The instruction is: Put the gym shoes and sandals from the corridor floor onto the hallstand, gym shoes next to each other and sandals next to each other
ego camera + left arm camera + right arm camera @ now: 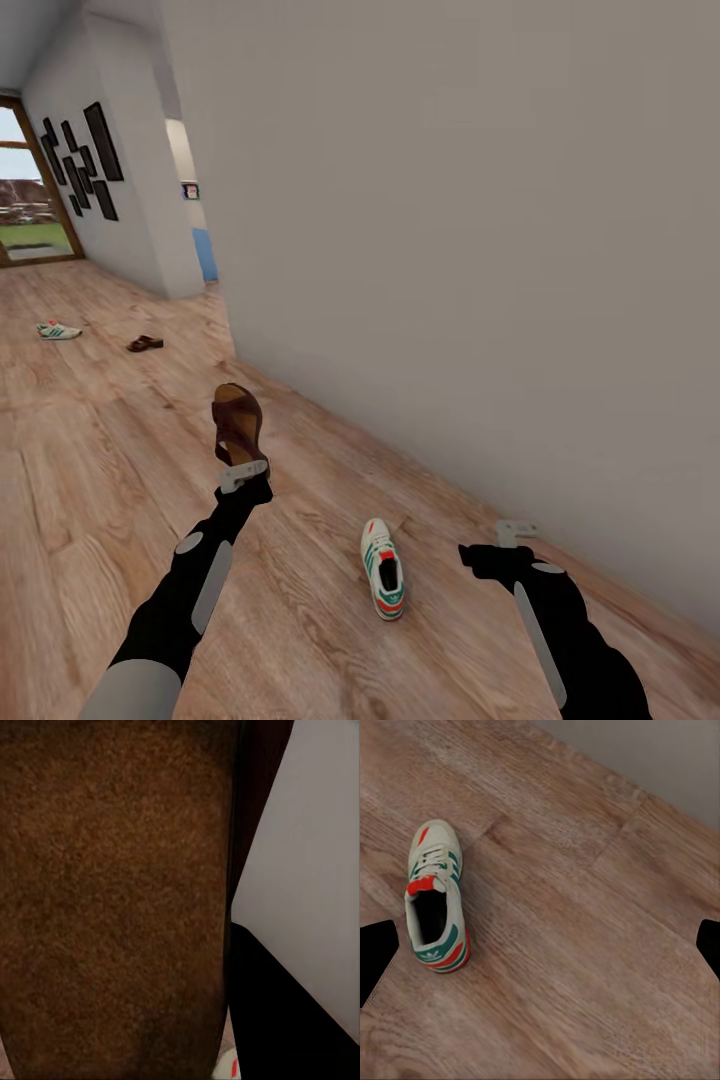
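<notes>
looking down: a corridor with a wood-plank floor (90, 480), light brown, grain visible, planks running along a long plain grey wall (480, 250)
far end: a glass door (25, 200) with green outside, dark picture frames (85, 160) on the white wall beside it, and a doorway with something blue inside
left gripper (243, 472): pinching the heel end of a dark brown sandal (238, 420), which is lifted off the floor with its toe pointing away; in the left wrist view the brown footbed (112, 900) is very close to the camera
right gripper (515, 530): empty, fingers spread apart, hovering near the wall
near gym shoe (383, 580): lying upright on the floor between the two arms, touching neither; in the right wrist view (435, 900) it is beside one finger tip
far gym shoe (58, 330): on the floor ahead at the left, well short of the glass door
second sandal (145, 343): on the floor just beside it, apart
</notes>
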You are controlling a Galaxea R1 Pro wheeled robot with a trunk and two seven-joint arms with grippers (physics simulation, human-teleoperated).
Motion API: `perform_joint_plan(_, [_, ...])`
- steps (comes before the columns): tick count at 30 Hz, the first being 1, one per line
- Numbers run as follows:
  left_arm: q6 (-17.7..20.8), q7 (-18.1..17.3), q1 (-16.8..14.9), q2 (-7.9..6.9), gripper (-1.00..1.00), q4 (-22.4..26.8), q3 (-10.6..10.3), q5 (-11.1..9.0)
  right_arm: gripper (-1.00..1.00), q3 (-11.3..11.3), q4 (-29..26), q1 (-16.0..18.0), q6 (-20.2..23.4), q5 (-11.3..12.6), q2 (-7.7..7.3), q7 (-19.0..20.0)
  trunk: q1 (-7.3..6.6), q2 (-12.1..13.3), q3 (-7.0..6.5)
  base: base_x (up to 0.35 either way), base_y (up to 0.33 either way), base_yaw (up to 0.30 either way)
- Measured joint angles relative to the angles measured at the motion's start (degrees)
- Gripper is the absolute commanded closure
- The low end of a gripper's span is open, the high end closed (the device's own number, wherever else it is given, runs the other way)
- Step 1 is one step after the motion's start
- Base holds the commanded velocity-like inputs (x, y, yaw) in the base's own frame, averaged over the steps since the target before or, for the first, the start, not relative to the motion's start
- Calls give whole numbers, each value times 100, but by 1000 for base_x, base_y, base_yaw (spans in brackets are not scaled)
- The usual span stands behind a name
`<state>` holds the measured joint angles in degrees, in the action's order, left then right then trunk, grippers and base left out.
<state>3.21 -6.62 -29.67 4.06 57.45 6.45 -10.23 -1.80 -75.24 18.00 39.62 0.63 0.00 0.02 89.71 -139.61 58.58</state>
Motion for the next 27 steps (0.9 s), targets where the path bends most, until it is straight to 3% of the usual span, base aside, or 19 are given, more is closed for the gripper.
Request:
perform_joint_plan(23, [7, 4, -1, 3, 100, -2, -6, 0, -100, -3, -2, -1, 0, -34, 0, -10, 0, 0, 0, 0, -39, 12])
perform_joint_plan(27, [10, 7, 0, 1, 100, -1, -8, -1, -100, -1, -2, 0, 2, -38, 0, -10, 0, 0, 7, 0, -159, 161])
